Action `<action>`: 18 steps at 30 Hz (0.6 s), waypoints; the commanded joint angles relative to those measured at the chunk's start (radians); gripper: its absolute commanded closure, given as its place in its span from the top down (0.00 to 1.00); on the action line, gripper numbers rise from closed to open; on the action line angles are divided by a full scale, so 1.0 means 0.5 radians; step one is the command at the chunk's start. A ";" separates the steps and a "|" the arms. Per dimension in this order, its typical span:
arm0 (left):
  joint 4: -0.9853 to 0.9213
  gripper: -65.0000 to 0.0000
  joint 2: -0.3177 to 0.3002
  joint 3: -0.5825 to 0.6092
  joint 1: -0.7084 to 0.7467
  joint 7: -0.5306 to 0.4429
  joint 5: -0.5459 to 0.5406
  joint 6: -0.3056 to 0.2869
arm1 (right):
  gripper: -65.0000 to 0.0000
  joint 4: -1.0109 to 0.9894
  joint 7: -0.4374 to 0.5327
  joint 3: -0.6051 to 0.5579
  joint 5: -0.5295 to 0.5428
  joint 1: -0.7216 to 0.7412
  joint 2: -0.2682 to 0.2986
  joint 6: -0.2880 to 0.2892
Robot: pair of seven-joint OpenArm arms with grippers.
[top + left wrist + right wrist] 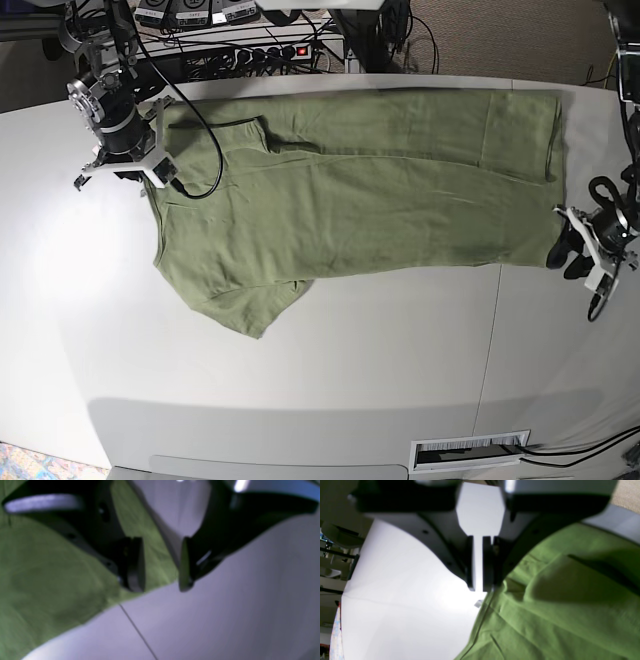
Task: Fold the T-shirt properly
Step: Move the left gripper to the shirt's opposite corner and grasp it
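Note:
The green T-shirt (350, 190) lies partly folded on the white table (380, 360), its back side folded over in a long strip, its length running left to right and one sleeve pointing toward the front. My left gripper (160, 585) hovers open over the shirt's right edge (50, 575), and nothing is pinched between its fingers. In the base view, this left gripper (572, 250) sits at the cloth's right end. My right gripper (478, 588) stands just off the shirt's left edge (557, 605), open by a narrow gap through which bare table shows. From the base camera the right gripper (160, 183) is at the shirt's left end.
A power strip and cables (280, 45) lie beyond the table's back edge. A thin seam (490, 330) runs across the tabletop. A slotted white strip (470, 450) sits at the front edge. A black cable (195, 150) from the right arm hangs over the shirt.

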 commanded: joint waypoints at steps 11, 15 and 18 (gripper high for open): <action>-0.433 0.44 0.082 -0.018 -0.342 -0.044 0.127 0.002 | 0.09 0.037 0.018 0.019 -0.013 0.011 0.027 -0.023; -0.519 0.44 0.101 -0.018 -0.346 -0.043 0.140 0.007 | 0.09 0.037 0.019 0.019 -0.013 0.013 0.027 -0.023; -0.562 0.44 0.104 -0.018 -0.346 -0.041 0.140 0.007 | 0.09 0.037 0.018 0.019 -0.013 0.017 0.027 -0.023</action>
